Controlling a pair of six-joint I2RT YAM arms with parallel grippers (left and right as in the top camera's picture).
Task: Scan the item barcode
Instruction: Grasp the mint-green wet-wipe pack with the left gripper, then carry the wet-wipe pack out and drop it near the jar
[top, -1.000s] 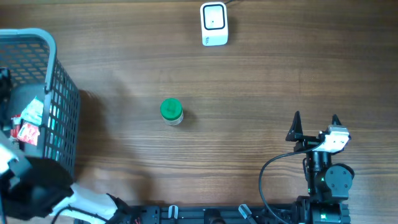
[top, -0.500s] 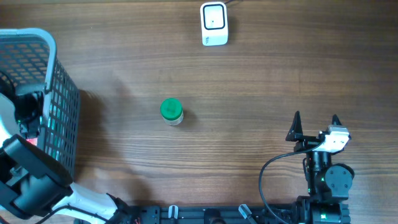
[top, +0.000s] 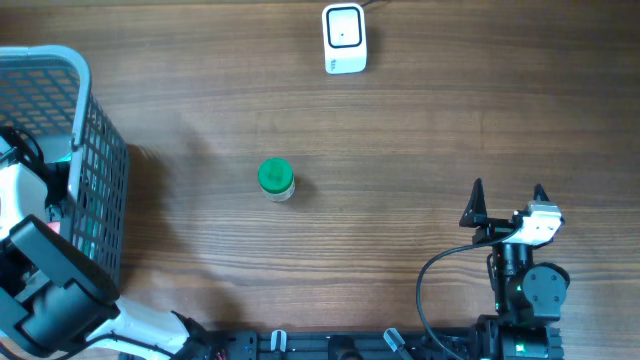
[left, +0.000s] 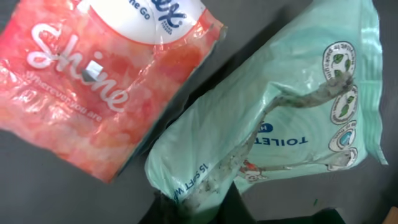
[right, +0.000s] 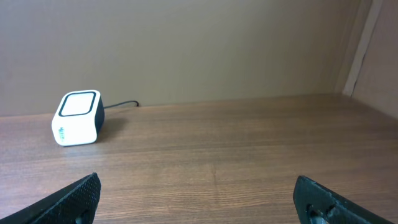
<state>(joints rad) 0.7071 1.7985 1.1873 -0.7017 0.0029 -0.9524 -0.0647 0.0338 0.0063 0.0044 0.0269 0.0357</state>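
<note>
In the left wrist view, my left gripper (left: 199, 208) is shut on the lower corner of a mint-green pack of toilet wipes (left: 280, 124), and the film is bunched between the dark fingers. A pink tissue pack (left: 106, 81) lies beside it on the dark basket floor. No barcode shows on either pack. From overhead both arms show, the left reaching into the grey basket (top: 100, 190). The white scanner (top: 344, 38) stands at the far edge of the table, also in the right wrist view as the scanner (right: 77, 117). My right gripper (top: 507, 193) rests open at the front right, with nothing between its fingers.
A small jar with a green lid (top: 275, 179) stands on the wood table left of centre. The basket's mesh wall rises at the table's left side. A cable runs back from the scanner to the wall.
The left gripper has gone down into the basket and closed on the green wipes pack. The right arm, the jar and the scanner have not moved.
</note>
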